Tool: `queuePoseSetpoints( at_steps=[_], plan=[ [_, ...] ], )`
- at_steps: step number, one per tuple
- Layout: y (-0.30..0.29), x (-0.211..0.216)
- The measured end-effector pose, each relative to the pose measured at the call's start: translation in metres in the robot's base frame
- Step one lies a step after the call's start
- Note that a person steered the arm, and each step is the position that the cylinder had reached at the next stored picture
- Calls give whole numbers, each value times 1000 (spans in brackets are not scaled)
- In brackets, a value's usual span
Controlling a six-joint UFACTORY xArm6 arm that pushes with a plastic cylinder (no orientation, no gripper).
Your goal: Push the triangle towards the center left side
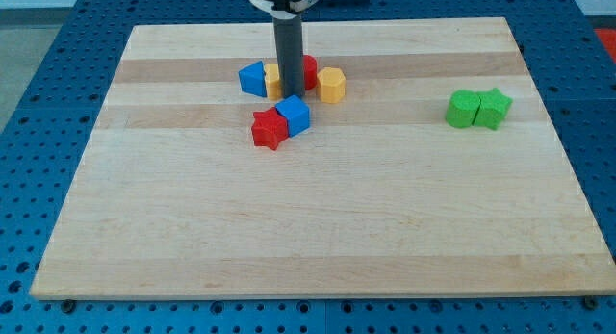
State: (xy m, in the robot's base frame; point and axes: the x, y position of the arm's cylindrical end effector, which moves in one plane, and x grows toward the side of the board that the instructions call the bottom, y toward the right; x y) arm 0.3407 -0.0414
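1. The worktop [318,228] is a light wooden board on a blue base with holes [38,103].
2. My tip [292,91] comes down from the view's top, in the middle of a small bunch of blocks.
3. There are no jaws here, just the dark rod, so it holds nothing.
4. The blue triangle [253,79] sits just to the view's left of my tip, near the view's top and a bit left of the middle.
5. A yellow block [272,81] peeks out between the blue triangle and the rod; I cannot tell its shape.
6. A red block [309,70] is partly hidden behind the rod.
7. A yellow hexagon block [331,85] sits just to the view's right of the rod.
8. Below my tip, a blue cube [295,114] touches a red star [269,129].
9. Far off at the view's right, two green blocks touch: a green rounded block [463,110] and a green star [495,107].
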Motion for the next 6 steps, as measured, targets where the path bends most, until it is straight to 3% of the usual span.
queuePoseSetpoints(
  at_steps=[1, 3, 4, 5, 6],
  plan=[
    [-8, -32],
    [-59, -11],
    [-121, -20],
    [-126, -38],
    [-167, -21]
  ],
)
